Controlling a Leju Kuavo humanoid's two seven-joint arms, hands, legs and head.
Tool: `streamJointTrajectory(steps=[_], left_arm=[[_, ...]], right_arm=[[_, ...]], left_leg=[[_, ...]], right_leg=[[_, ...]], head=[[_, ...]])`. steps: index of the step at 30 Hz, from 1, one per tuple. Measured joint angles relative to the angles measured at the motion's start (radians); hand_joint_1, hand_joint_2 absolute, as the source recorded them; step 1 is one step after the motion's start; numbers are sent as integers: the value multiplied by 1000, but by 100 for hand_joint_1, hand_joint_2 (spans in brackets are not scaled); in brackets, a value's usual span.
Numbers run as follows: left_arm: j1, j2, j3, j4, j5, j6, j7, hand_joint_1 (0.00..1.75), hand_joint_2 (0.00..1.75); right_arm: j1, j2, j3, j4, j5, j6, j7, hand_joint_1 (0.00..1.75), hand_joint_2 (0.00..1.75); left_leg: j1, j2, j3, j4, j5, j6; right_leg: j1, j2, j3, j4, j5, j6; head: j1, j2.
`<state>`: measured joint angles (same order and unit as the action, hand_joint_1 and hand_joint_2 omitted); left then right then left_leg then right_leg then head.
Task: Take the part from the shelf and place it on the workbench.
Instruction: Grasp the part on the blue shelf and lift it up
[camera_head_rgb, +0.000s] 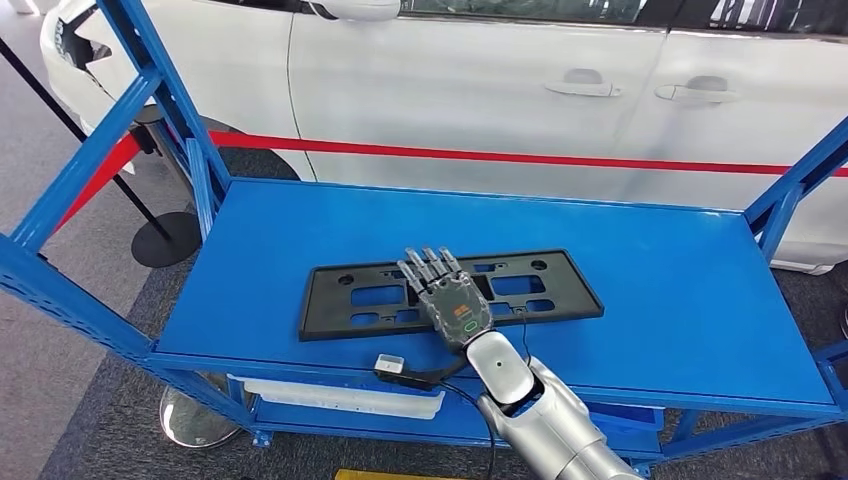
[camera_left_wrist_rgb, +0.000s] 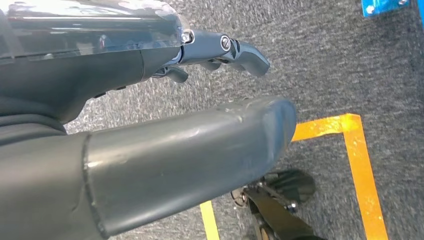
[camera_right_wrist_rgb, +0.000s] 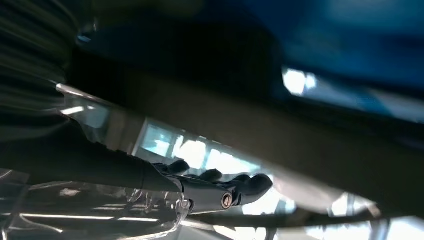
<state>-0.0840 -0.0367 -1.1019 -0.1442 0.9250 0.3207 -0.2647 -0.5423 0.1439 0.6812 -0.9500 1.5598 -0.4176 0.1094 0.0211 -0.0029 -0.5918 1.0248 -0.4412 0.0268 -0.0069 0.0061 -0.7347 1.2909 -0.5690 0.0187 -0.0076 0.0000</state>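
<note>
shelf frame (camera_head_rgb: 90, 160) in blue stood at the left of the head view, its slanted struts rising from the corner of the blue shelf deck (camera_head_rgb: 660, 290). beside it on the floor, a black stanchion base (camera_head_rgb: 165, 240), with a red barrier tape (camera_head_rgb: 520, 157) running across in front of a white car (camera_head_rgb: 480, 90).

part (camera_head_rgb: 350, 300), a flat black rectangular frame with cut-outs, lay flat on the shelf deck, left of centre and nearer the front edge. it was not lifted.

right hand (camera_head_rgb: 450, 298) lay palm down over the middle stretch of the part, fingers (camera_head_rgb: 428, 265) extended and spread across its upper rail, thumb toward the front edge. from the head view the hand rested on the part; whether the fingers had closed round any rail could not be told. right wrist view showed dark fingertips (camera_right_wrist_rgb: 250, 184) stretched out close under the dark underside of the part, too dim to judge contact.

left hand (camera_left_wrist_rgb: 165, 150) hung over grey carpet (camera_left_wrist_rgb: 325, 60), fingers (camera_left_wrist_rgb: 240, 50) loosely curled, thumb straight, holding nothing. orange floor tape (camera_left_wrist_rgb: 360, 165) formed a corner below it.
</note>
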Motion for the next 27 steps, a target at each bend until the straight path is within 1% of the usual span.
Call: streamJointTrajectory(steps=[1,2,3,4,5,6,7,8,10,11,12,13,14,15,16,17,18,19,20,21,22,23,25,26,27], left_arm=[[0,1,-3,0,2,-1,0,0,0],[0,1,-7,0,4,-3,0,0,0],[0,1,-11,1,8,-3,0,0,0],[-1,1,-15,1,13,-4,0,0,0],[-1,0,-17,1,16,-4,0,0,0],[-1,1,-19,1,18,-4,1,0,0],[-1,1,-20,1,19,-4,3,0,0],[-1,1,-21,1,21,-3,5,0,0],[-2,3,-23,1,25,0,8,0,0],[-2,4,-23,1,27,1,9,0,0],[-2,5,-24,1,29,2,9,0,0],[-2,6,-24,1,31,2,8,0,0],[-2,6,-25,1,33,2,7,0,0],[-1,6,-25,1,34,2,6,0,0],[-1,6,-26,1,35,2,5,0,0],[-1,7,-27,1,36,2,5,0,0],[-1,8,-28,1,36,2,4,0,0],[-1,8,-28,1,36,2,3,0,0],[-1,9,-29,1,36,2,3,0,0],[-2,10,-30,1,36,2,3,0,0],[-2,10,-30,1,37,2,2,0,0],[-2,10,-31,1,38,2,1,0,0],[-3,9,-33,1,43,2,1,0,0],[-3,8,-35,1,48,3,1,0,0],[-4,7,-37,1,52,4,1,0,0]], right_arm=[[-17,-6,-6,20,2,26,8,175,175],[-36,-12,-12,39,1,47,12,175,175],[-54,-16,-19,57,-2,61,12,175,175],[-70,-21,-28,74,-7,70,10,175,175],[-82,-24,-36,86,-14,73,8,175,175],[-89,-26,-44,96,-21,74,5,175,175],[-92,-28,-50,102,-26,74,3,175,175],[-93,-28,-56,106,-30,73,1,175,175],[-92,-29,-65,111,-37,72,-4,175,175],[-92,-30,-68,111,-39,71,-7,175,175],[-90,-30,-70,112,-41,70,-9,175,175],[-88,-30,-72,112,-43,68,-10,175,175],[-85,-30,-73,112,-45,65,-11,175,175],[-81,-30,-74,113,-47,61,-12,175,175],[-77,-30,-76,113,-48,57,-14,175,175],[-74,-30,-78,112,-48,54,-16,175,175],[-71,-30,-81,112,-48,52,-17,175,175],[-69,-30,-83,111,-49,51,-19,175,175],[-68,-30,-85,110,-49,50,-19,175,175],[-66,-30,-87,108,-49,49,-19,175,175],[-65,-30,-88,107,-49,46,-19,175,175],[-62,-31,-90,104,-49,42,-21,175,175],[-51,-31,-96,91,-53,32,-28,175,175],[-42,-31,-100,81,-59,28,-35,175,175],[-33,-32,-104,68,-69,24,-43,175,175]], left_leg=[[0,0,0,0,0,0],[0,-1,1,0,-1,0],[-1,-2,3,0,-1,0],[-1,-2,4,0,-1,-1],[-3,-3,5,0,-2,-5],[-4,-4,5,0,-3,-10],[-4,-4,5,0,-4,-15],[-4,-3,5,-2,-4,-22],[-4,-3,5,1,-10,-34],[-4,-2,-2,21,-24,-39],[-3,-2,-20,61,-48,-43],[-2,-2,-47,119,-79,-46],[-1,-2,-81,188,-110,-50],[-1,-2,-109,244,-130,-52],[-1,-2,-123,270,-130,-54],[-1,-2,-119,257,-110,-54],[-1,-2,-94,205,-75,-52],[-1,-2,-60,130,-39,-48],[-2,-2,-28,64,-13,-43],[-4,-2,-5,19,1,-38],[-7,-2,4,-2,3,-33],[-9,-3,6,-4,1,-29],[-6,-2,9,-11,5,-17],[-3,-1,11,-16,8,-11],[0,0,13,-21,10,-6]], right_leg=[[-1,0,-10,15,5,0],[-1,-1,1,-10,29,-1],[0,-1,32,-71,64,-5],[1,-1,69,-147,95,-10],[4,-2,101,-210,116,-15],[8,-2,121,-252,126,-19],[11,-2,128,-269,126,-22],[13,-2,128,-270,127,-25],[7,-1,132,-279,131,-34],[4,-1,136,-284,133,-40],[1,-2,140,-288,134,-45],[2,-4,141,-290,134,-48],[3,-4,142,-289,132,-52],[4,-5,142,-289,131,-53],[5,-4,143,-288,130,-53],[5,-3,146,-288,128,-52],[5,-3,149,-286,125,-51],[5,-2,153,-284,121,-48],[7,-1,154,-281,118,-43],[9,-1,155,-278,115,-39],[10,-1,154,-277,113,-34],[11,0,154,-277,113,-30],[10,0,155,-275,109,-20],[10,0,149,-260,96,-14],[8,-1,132,-223,73,-9]], head=[[0,0],[0,0],[1,0],[1,0],[2,0],[2,0],[3,0],[3,0],[2,0],[0,0],[-2,0],[-5,0],[-7,0],[-7,0],[-8,0],[-8,0],[-8,0],[-8,0],[-8,0],[-7,0],[-7,0],[-7,0],[-6,0],[-4,0],[-2,0]])
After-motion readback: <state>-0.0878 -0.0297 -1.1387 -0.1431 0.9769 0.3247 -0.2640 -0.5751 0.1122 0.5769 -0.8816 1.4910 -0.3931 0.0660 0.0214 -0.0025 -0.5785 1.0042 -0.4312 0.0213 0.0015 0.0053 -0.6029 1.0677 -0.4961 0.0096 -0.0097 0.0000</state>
